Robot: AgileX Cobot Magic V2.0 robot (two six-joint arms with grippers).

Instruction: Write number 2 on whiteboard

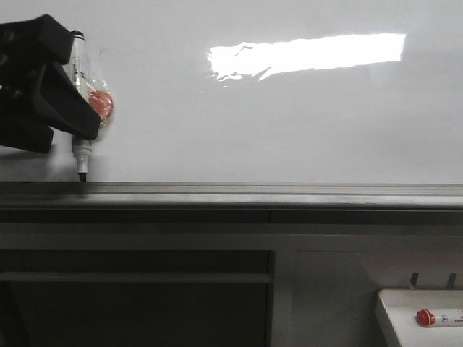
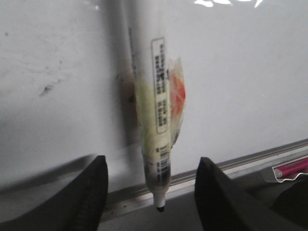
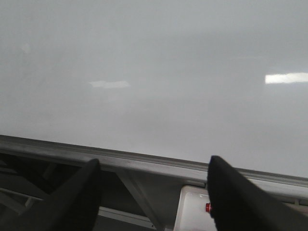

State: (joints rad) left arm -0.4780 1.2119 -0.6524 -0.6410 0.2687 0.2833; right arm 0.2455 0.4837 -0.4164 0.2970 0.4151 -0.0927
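The whiteboard (image 1: 289, 130) fills the upper front view, with its grey ledge (image 1: 253, 191) along the bottom. No number 2 shows on it; only faint grey smudges (image 2: 48, 89) show in the left wrist view. A marker (image 1: 82, 108) wrapped in clear tape with an orange patch stands upright at the board's far left, tip down at the ledge. My left gripper (image 1: 69, 108) is beside it. In the left wrist view the marker (image 2: 159, 134) hangs between the wide-apart fingers of that gripper (image 2: 151, 192), touching neither. My right gripper (image 3: 154, 192) is open and empty before the board (image 3: 154, 72).
A small white tray (image 1: 405, 311) with a red-capped marker (image 1: 434, 316) sits at the lower right; the tray also shows in the right wrist view (image 3: 192, 211). A pink object (image 2: 291, 168) lies below the ledge. A bright light reflection (image 1: 304, 54) marks the board.
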